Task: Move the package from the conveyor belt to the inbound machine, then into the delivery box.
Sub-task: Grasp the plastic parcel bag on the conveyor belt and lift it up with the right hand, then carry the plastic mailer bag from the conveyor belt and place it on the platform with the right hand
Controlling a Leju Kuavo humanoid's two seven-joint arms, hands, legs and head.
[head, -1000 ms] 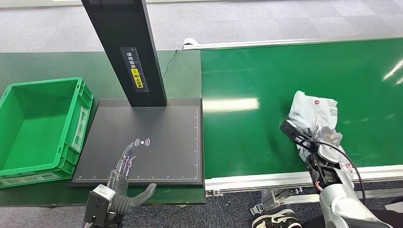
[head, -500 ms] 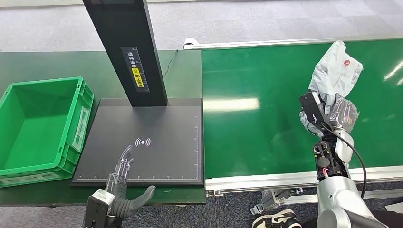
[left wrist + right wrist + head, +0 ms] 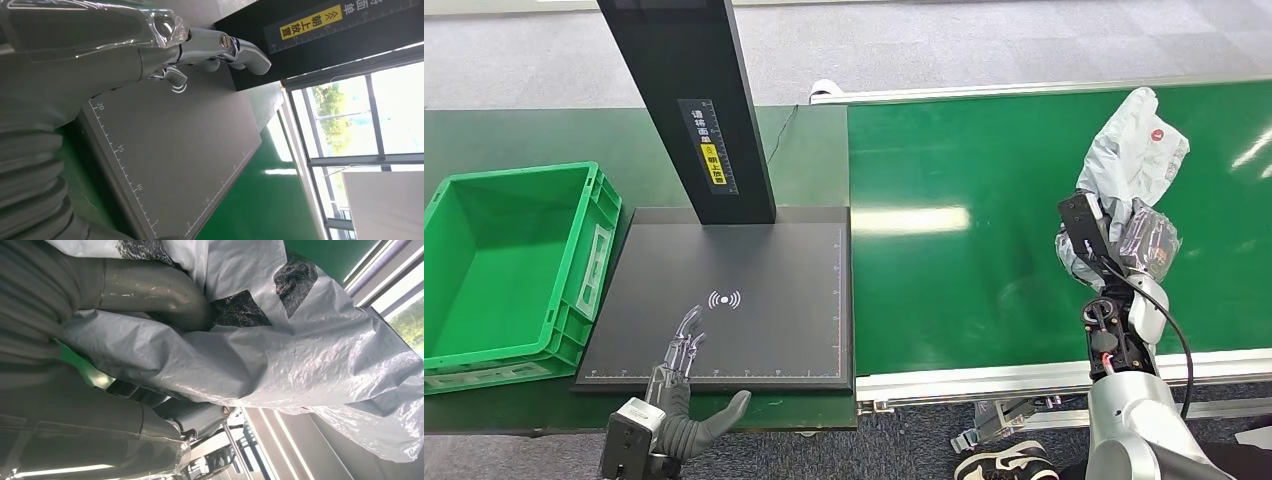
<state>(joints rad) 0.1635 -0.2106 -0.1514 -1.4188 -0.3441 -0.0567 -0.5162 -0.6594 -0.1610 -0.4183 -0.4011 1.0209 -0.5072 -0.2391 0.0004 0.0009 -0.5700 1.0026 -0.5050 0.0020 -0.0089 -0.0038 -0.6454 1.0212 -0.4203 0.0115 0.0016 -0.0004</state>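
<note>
Grey crinkled plastic package (image 3: 1132, 150) is up off the green conveyor belt (image 3: 964, 280) now, clenched in my right hand (image 3: 1114, 235); the lift has levelled off. Next it goes left to the black scanner plate (image 3: 754, 330), where my left hand (image 3: 686, 395) waits, fingers spread and holding nothing.

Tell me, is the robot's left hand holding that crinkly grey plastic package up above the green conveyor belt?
Not quite: the right hand holds the crinkly grey plastic package above the green conveyor belt, as the head view shows. The left hand holds nothing.

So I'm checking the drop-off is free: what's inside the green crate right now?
The green crate shows only its bare green floor and walls, with nothing lying in it. Its near wall hides a thin strip of floor. The package is held up in the right hand.
</note>
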